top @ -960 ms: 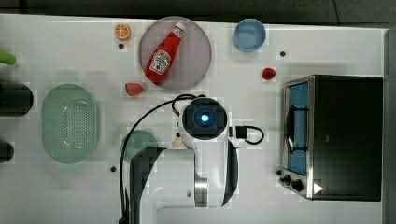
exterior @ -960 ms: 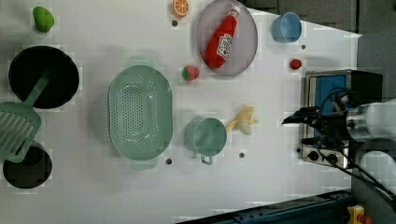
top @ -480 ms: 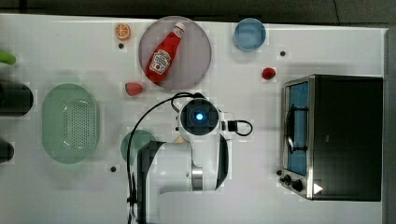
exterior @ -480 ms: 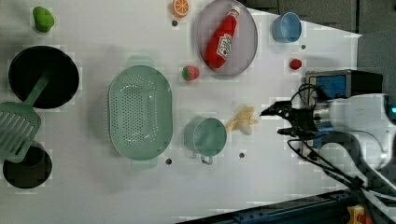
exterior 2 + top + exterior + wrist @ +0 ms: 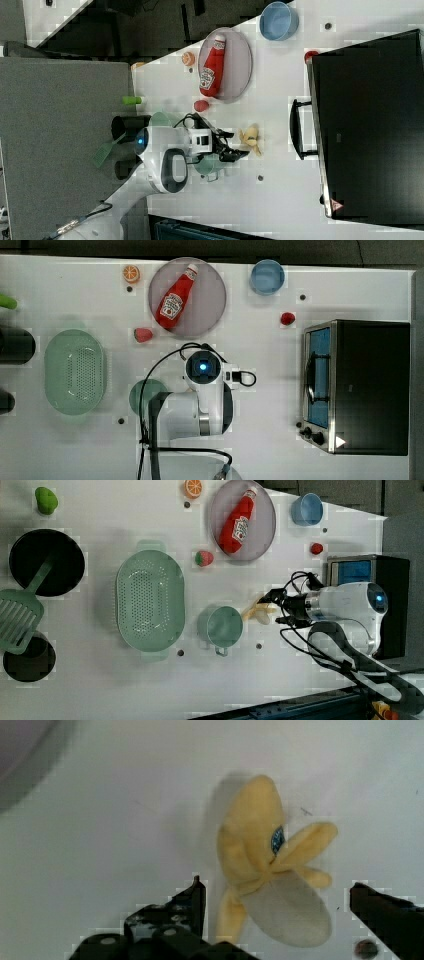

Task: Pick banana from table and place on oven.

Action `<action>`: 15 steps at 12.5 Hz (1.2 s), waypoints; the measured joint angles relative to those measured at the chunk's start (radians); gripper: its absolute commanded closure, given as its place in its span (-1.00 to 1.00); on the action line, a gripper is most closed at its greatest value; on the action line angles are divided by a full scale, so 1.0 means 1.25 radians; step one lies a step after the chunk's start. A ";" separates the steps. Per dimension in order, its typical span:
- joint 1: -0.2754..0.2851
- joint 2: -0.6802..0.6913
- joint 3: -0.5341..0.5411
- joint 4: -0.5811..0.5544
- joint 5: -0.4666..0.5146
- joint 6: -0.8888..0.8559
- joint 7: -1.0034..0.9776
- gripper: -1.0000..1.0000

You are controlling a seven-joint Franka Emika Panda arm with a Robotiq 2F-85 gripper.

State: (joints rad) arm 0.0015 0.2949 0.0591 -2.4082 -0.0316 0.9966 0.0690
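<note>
White table [image 5: 125, 680], gripper [image 5: 277, 907] over the banana [image 5: 270, 865].
Fingers [image 5: 192, 902] spread wide, one on each side of the fruit, holding nothing.

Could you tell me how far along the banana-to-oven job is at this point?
Done: the open gripper is over the banana, a finger on each side. In hand: nothing is gripped; the banana lies on the table. Left: closing, lifting, and placing it on the oven.

In the top view the arm [image 5: 200, 400] hides the banana from us; in the wrist view the picture's edge cuts off the hand [image 5: 277, 920] and its fingers [image 5: 165, 920].
</note>
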 measured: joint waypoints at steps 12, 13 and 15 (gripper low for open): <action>0.011 0.055 0.012 -0.019 0.009 0.096 0.050 0.50; 0.008 0.047 0.012 -0.023 0.002 0.096 0.051 0.50; -0.007 0.031 0.023 -0.023 -0.004 0.090 0.052 0.50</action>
State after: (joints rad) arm -0.0078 0.3335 0.0876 -2.4375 -0.0370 1.1094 0.1342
